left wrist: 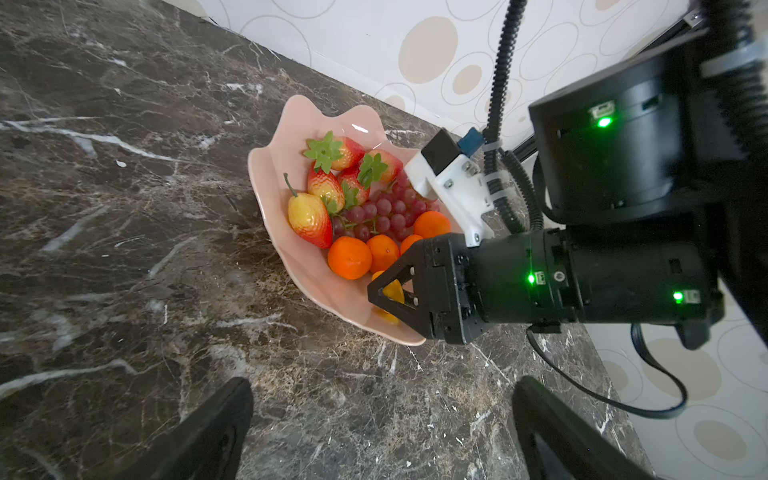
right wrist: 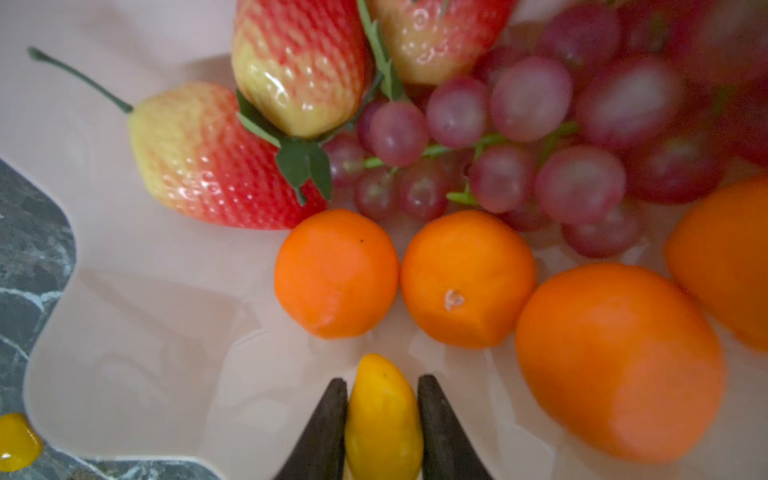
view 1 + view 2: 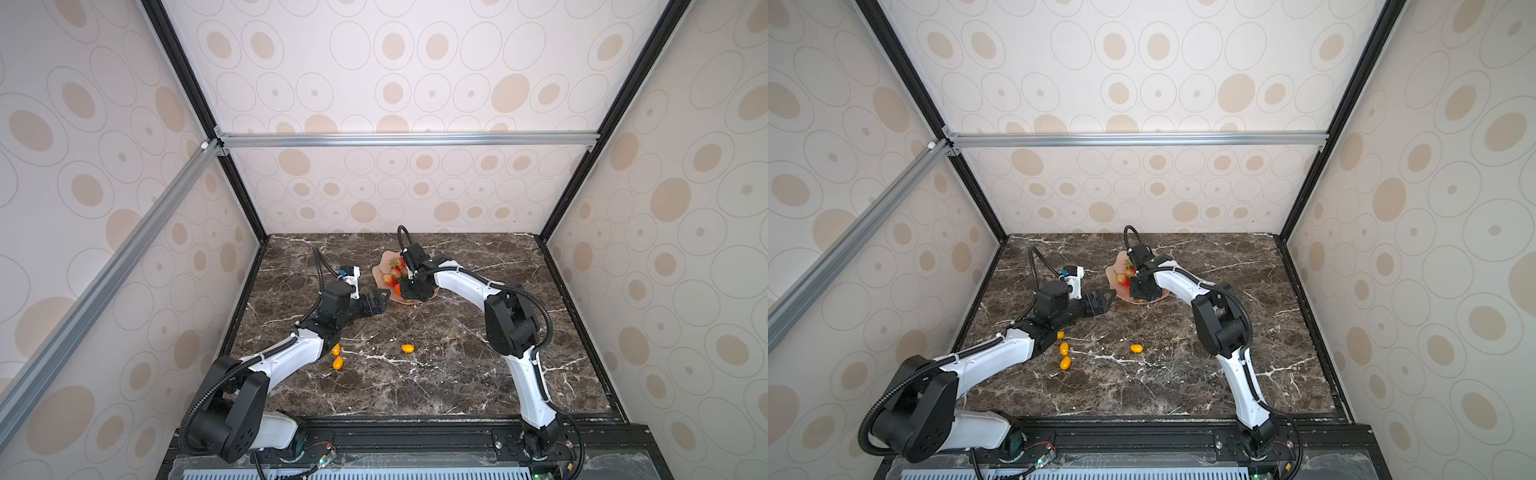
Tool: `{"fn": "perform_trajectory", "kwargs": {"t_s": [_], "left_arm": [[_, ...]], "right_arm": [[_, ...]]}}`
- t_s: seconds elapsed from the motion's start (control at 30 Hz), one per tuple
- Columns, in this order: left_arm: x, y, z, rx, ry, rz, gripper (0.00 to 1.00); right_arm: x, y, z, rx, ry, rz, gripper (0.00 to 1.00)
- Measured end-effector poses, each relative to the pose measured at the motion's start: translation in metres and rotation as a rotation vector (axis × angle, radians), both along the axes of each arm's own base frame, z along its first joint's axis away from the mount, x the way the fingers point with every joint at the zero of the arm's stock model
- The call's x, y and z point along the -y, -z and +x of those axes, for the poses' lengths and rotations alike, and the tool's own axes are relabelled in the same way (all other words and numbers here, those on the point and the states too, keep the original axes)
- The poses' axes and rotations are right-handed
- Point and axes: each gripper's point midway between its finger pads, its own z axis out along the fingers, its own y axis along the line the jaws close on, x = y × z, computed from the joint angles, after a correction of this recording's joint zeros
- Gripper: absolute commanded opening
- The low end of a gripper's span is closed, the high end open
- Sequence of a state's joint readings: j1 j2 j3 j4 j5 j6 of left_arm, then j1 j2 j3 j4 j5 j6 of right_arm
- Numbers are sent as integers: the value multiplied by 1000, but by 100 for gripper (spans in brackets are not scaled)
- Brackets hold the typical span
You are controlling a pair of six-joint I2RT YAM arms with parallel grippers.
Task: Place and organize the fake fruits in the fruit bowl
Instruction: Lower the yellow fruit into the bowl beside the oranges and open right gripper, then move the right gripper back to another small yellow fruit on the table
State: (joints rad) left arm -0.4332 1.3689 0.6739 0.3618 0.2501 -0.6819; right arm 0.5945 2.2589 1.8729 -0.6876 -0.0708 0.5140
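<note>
While four small oval yellow-orange plastic fruits (image 3: 1136,348) lie loose on the dark marble-patterned tabletop (image 3: 1183,382) at the near side, three clustered by the left arm and one apart, the left gripper (image 3: 380,301) hovers farther in. Its jaws are wide apart and empty, just beside the pale pink, glossy, scalloped fruit bowl (image 1: 270,174). Over the bowl's near side, the right gripper (image 2: 382,384) is clamped on another yellow oval fruit (image 2: 382,432). Beyond, the bowl holds four round orange tangerines (image 2: 336,274), one dark red grape bunch (image 2: 519,137) and what look like five red strawberries (image 1: 309,218) with green caps.
</note>
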Motion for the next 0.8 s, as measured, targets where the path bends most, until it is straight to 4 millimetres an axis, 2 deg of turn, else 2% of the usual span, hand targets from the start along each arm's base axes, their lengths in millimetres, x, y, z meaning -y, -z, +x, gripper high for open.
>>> {"fn": "perform_trajectory", "kwargs": {"t_s": [0.13, 0.27, 0.43, 0.53, 0.67, 0.8], "left_arm": [[1, -2, 0, 4, 4, -9, 98], [2, -4, 1, 11, 5, -19, 98], [2, -6, 0, 13, 4, -19, 98], [-1, -11, -2, 24, 3, -11, 98], [-8, -16, -9, 20, -7, 37, 98], [-15, -21, -22, 13, -14, 92, 98]], "right_arm": [[-2, -1, -1, -4, -15, 11, 37], [-4, -1, -2, -7, -22, 16, 46], [-3, -3, -1, -1, -31, 8, 48], [-1, -11, 1, 21, -27, -1, 49], [6, -43, -1, 87, -16, 9, 50], [14, -88, -19, 191, -39, 41, 51]]}}
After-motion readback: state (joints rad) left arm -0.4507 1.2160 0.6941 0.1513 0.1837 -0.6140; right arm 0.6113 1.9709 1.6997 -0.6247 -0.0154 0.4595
